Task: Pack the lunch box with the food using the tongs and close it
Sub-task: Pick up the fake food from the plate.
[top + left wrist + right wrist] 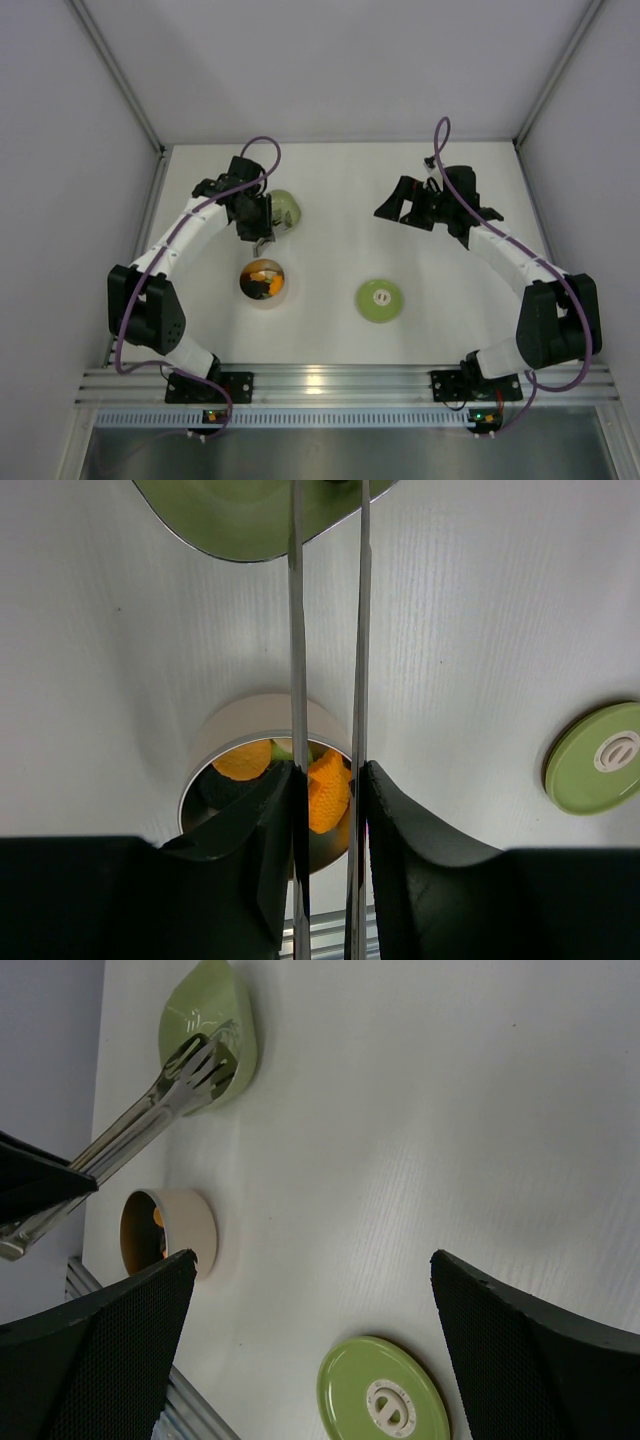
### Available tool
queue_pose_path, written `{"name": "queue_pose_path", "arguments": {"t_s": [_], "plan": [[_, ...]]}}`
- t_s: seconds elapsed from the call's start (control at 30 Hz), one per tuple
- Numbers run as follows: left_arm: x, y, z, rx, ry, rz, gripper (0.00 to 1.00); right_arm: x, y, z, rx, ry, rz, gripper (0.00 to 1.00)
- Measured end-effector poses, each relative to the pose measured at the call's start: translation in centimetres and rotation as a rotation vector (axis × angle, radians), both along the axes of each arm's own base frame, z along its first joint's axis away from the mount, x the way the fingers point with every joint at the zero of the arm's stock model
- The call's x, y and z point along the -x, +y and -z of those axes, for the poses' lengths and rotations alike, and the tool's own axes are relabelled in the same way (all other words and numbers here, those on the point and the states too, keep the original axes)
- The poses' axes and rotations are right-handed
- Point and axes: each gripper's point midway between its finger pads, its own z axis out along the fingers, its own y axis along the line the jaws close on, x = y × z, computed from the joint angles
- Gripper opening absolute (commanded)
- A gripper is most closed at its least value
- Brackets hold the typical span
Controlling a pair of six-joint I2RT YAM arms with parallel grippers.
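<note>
Silvery-grey slim metal tongs sit clamped in the left gripper, tips over the pale green rounded dish, beside the round steel lunch box holding orange food pieces, while the right gripper gapes empty.

- Lunch box: cream outer wall, shiny steel inside.
- Food: orange, dark brown-black, yellow-green pieces.
- Lid: light green, white centre.
- Tongs: silvery grey.
- Dish: pale green.
- Table: plain white.
</note>
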Motion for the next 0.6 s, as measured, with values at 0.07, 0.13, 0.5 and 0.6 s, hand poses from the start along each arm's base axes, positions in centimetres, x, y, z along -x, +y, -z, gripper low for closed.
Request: {"name": "queue_pose_path", "arguments": {"t_s": [0.07,0.13,0.5,0.6], "plan": [[-0.1,0.2,0.0,-0.009,-0.004,-0.006,0.31,0.0,0.0,0.0,0.000,0.000,0.000,1.00],[-0.2,0.4,0.0,-0.019,-0.009,-0.014,0.30,0.0,0.0,0.0,0.000,0.001,0.000,0.99],[-1.1,1.4,-0.6,-0.059,-0.067,-0.072,0.29,0.0,0.0,0.0,-0.001,0.000,0.000,0.99],[-1.3,1.7,-1.3,-0.065,-0.095,-0.088,0.29,0.0,0.0,0.0,0.000,0.000,0.000,0.99]]}}
